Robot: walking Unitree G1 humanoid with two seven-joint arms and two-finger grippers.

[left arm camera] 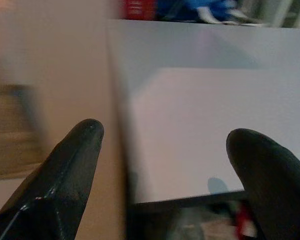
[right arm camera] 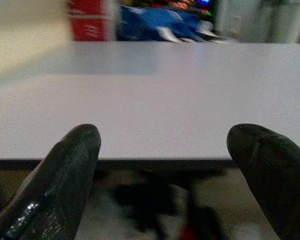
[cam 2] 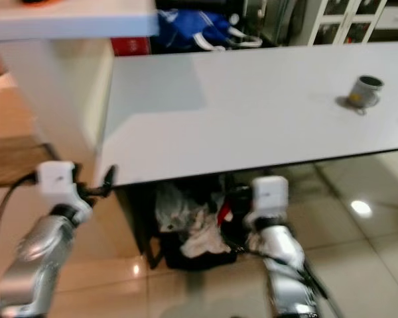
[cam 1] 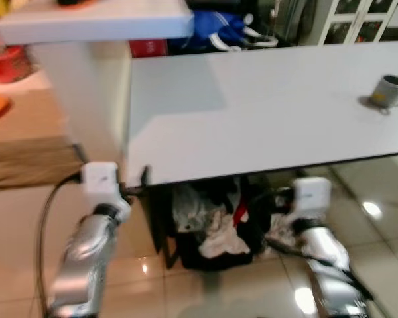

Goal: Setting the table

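A grey mug (cam 1: 389,92) stands alone toward the right end of the white table (cam 1: 265,112), well apart from both arms. The left gripper (left arm camera: 162,165) is raised at the table's near left corner, its two black fingers (left arm camera: 65,175) spread wide with nothing between them. The right gripper (right arm camera: 165,170) is held just below the table's near edge, fingers likewise spread and empty. Under the table sits a dark bin (cam 1: 209,232) stuffed with crumpled cloth.
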